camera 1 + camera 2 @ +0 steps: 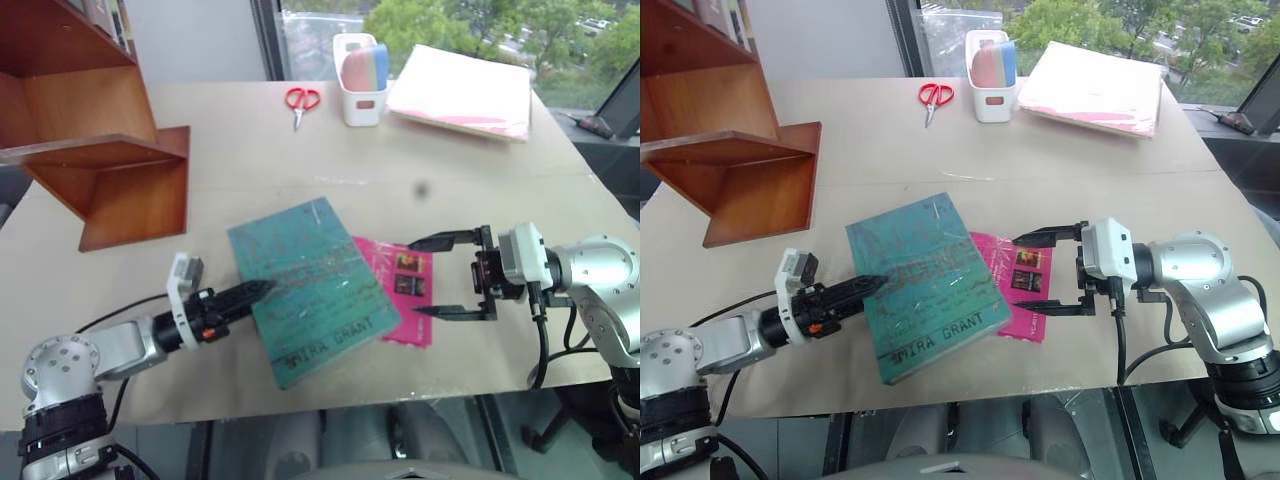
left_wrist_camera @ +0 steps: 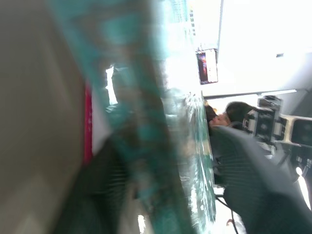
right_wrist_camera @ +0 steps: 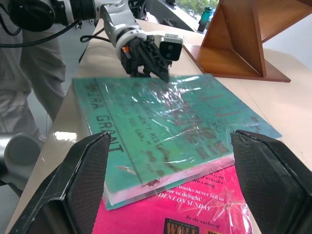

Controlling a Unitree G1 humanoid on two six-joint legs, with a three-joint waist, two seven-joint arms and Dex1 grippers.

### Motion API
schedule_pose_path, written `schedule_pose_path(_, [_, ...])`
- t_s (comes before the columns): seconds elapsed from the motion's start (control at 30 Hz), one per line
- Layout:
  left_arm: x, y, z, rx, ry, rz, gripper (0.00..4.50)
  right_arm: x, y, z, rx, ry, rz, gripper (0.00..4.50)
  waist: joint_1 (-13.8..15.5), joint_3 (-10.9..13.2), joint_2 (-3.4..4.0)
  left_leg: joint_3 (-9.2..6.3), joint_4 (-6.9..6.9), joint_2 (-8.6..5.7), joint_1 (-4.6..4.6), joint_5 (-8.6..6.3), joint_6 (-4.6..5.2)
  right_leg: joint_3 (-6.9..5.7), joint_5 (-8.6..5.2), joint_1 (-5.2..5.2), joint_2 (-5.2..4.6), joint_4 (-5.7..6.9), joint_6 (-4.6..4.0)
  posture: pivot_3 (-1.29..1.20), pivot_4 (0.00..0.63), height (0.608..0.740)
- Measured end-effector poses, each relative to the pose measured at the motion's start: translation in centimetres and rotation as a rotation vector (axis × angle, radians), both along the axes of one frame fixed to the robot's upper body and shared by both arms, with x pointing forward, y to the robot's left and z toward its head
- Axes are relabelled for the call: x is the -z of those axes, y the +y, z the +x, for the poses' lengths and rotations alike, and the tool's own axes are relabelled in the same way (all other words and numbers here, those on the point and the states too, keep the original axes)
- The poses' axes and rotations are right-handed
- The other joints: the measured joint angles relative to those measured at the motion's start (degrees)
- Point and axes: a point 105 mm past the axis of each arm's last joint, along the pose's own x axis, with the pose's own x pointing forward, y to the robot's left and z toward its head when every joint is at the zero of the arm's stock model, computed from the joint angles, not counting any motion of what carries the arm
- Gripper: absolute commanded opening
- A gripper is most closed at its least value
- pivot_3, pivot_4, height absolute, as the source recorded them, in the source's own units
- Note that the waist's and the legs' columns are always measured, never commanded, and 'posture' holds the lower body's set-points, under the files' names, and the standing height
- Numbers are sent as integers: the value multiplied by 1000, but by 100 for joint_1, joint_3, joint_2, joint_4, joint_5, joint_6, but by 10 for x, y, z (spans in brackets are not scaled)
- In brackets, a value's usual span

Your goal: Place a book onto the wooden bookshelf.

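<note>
Both pincers flank the book [image 1: 310, 288]: the right gripper [image 1: 432, 278] stands spread wide with nothing between its fingers, just off the pink book [image 1: 405, 288], while the left gripper [image 1: 255, 292] has its tips at the teal cover's left edge, its grasp impossible to tell. That book lies flat near the table [image 1: 230, 160] front edge, overlapping the pink one, well apart from the wooden bookshelf [image 1: 100, 150] at far left. Behind open tabletop, a white holder [image 1: 360, 85] carries a pastel pink-and-blue item, beside red scissors [image 1: 301, 101].
</note>
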Motion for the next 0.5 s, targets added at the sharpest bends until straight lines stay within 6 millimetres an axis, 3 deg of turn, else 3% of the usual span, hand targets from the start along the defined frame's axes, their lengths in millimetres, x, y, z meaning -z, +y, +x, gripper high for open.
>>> schedule_pose_path(0.5, [-18, -3, 4, -22, -107, -62, 4456, 4, -2, 0, 14, 16, -9, 4022, -8, 1, 0, 1, 0, 0, 0, 0, 0, 1, 0, 0, 1, -1, 0, 0, 150, 740])
